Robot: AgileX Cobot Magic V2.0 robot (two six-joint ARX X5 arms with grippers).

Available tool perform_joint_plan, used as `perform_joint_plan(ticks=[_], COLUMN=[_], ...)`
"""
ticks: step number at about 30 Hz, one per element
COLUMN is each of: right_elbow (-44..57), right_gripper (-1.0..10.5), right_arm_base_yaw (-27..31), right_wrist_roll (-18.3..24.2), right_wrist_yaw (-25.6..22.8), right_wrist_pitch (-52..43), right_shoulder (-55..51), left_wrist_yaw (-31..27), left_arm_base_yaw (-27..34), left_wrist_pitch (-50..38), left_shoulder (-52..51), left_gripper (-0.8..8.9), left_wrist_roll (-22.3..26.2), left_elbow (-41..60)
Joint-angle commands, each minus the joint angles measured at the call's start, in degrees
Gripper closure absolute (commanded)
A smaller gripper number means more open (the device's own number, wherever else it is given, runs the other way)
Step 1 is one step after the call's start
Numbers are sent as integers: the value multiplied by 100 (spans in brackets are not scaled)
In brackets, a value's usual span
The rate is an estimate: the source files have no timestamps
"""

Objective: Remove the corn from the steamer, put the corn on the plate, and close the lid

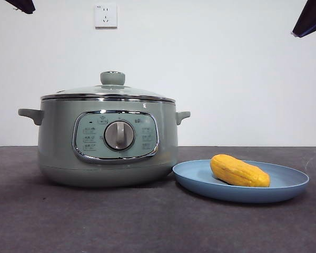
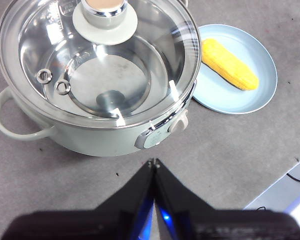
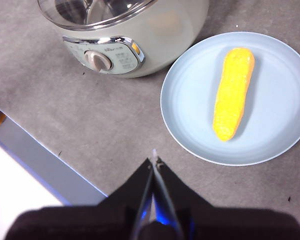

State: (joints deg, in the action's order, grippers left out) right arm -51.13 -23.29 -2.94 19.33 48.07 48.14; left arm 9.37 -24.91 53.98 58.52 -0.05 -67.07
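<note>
The yellow-orange corn (image 1: 239, 171) lies on the light-blue plate (image 1: 289, 184), right of the sage-green steamer (image 1: 58, 153). The glass lid (image 1: 89, 91) with its green knob (image 1: 112, 78) sits closed on the steamer. The left wrist view shows the lid (image 2: 155, 55) on the steamer (image 2: 97, 140), with the corn (image 2: 230, 64) on the plate (image 2: 260, 95) beside it. My left gripper (image 2: 153, 163) is shut and empty, high above the table in front of the steamer. My right gripper (image 3: 154, 159) is shut and empty, above the table near the plate (image 3: 190, 100) and corn (image 3: 232, 92).
The steamer (image 3: 165, 30) stands on a dark grey table (image 1: 147, 221). A wall socket (image 1: 106, 15) is on the white wall behind. Both arms show only as black tips at the top corners of the front view. The table's edge (image 3: 45, 160) shows in the right wrist view.
</note>
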Motion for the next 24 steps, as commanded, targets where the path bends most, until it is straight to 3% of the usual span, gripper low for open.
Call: perform_joint_plan(ticks=[1, 5, 9, 15, 18, 24], right_elbow=[35, 35, 35, 35, 35, 35], right_gripper=[946, 946, 946, 946, 946, 946], right_arm_base_yaw=[-11, -11, -11, -11, -11, -11], right_wrist_roll=[44, 44, 44, 44, 44, 44], right_wrist_yaw=[-17, -17, -15, -17, -15, -17], right_wrist_pitch=[-15, -15, -15, -13, -13, -13], right_shoulder=[-15, -15, -15, -15, -15, -15], left_wrist_yaw=[-26, -361, -909, -254, -177, -195], left_arm_base_yaw=[-13, -11, 372, 1399, 1937, 2732], left_wrist_pitch=[-39, -243, -1272, -3158, -4063, -4988], left_shoulder=[4, 4, -186, -1025, -1604, -2839], left_gripper=[816, 816, 816, 816, 816, 816], left_wrist_roll=[24, 313, 638, 1084, 1082, 1086], left_elbow=[13, 22, 31, 560, 1276, 3032])
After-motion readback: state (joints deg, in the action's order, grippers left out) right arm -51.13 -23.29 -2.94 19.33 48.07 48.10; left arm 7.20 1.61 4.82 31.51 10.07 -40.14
